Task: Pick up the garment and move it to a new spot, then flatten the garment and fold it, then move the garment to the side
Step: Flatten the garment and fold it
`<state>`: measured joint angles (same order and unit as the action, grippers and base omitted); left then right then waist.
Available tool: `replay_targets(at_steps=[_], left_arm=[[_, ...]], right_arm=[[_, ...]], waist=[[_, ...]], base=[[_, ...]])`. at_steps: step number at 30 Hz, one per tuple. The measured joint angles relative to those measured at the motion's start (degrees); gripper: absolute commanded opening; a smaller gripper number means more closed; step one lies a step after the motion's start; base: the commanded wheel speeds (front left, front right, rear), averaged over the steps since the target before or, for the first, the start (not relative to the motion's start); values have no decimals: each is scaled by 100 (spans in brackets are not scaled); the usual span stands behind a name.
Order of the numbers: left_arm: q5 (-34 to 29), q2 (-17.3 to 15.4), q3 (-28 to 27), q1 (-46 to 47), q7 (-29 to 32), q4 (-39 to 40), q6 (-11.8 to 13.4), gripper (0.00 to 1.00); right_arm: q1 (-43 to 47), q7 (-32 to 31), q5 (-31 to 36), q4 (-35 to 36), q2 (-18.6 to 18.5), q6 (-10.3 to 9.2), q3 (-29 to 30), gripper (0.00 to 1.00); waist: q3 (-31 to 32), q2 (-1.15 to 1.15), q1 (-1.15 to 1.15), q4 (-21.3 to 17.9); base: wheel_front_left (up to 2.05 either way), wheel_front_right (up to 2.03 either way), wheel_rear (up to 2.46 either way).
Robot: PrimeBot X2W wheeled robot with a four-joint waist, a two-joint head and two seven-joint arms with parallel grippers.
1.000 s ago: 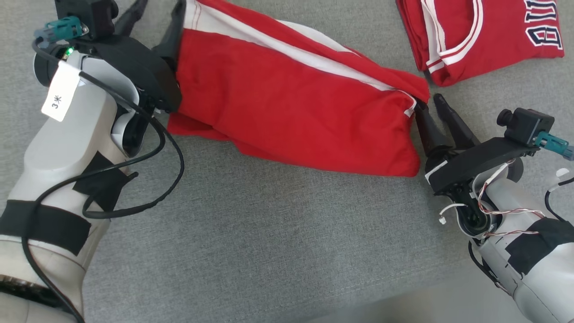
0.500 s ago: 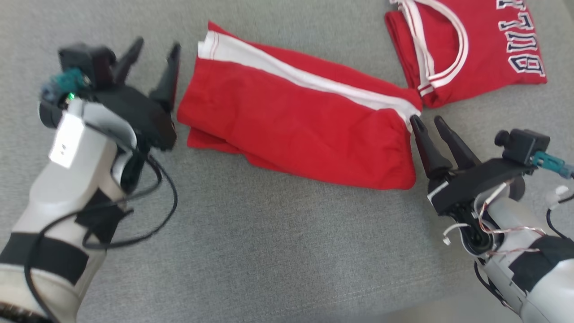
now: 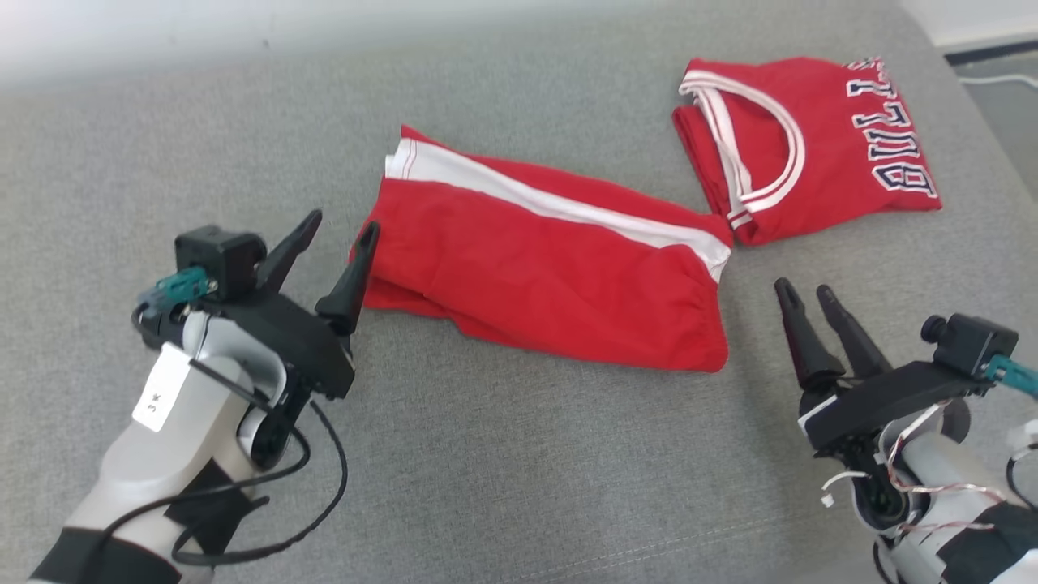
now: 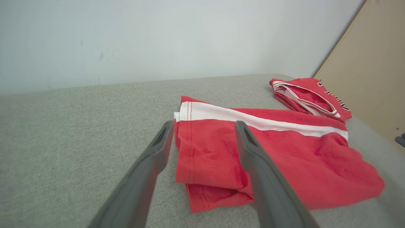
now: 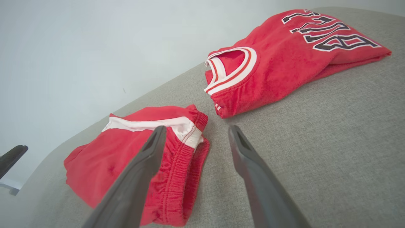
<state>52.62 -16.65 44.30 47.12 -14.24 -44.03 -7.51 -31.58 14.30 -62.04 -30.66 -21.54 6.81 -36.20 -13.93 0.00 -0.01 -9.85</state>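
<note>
Red shorts point(image 3: 551, 272) on grey cushion point(image 3: 503, 462); folded jersey point(image 3: 811, 154) just beside waistband end

Grey woven upholstered surface point(image 3: 503, 462), broad and flat, with a faint seam line near the front edge. Two items lie directly on it.

Red shorts point(image 3: 551, 276): folded flat at mid-surface, white stripe along the far edge, gathered waistband at the right end.

Red jersey point(image 3: 819, 154): folded, farther back and to the right, white-trimmed neckline up, dark lettering showing.

Their nearest corners sit just beside each other; contact not discernible.
</note>
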Motion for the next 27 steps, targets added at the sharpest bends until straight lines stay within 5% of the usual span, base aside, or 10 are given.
replay_targets(at_steps=[9, 19, 27], left_arm=[[325, -172, -75, -216, -1, 209, 1, 100], [-68, 114, 172, -515, -7, 894, 7, 100], [-448, 182, 5, -1103, -7, 1663, 378, 100]], right_arm=[[377, 0, 159, 274, 298, -85, 315, 100], [458, 1, 51, -146, 594, -233, 739, 100], [373, 16, 8, -401, 854, -200, 792, 100]], waist=[[104, 0, 0, -279], [-22, 0, 1, -238], [-36, 0, 1, 63]], base=[[0, 0, 0], [0, 0, 0], [0, 0, 0]])
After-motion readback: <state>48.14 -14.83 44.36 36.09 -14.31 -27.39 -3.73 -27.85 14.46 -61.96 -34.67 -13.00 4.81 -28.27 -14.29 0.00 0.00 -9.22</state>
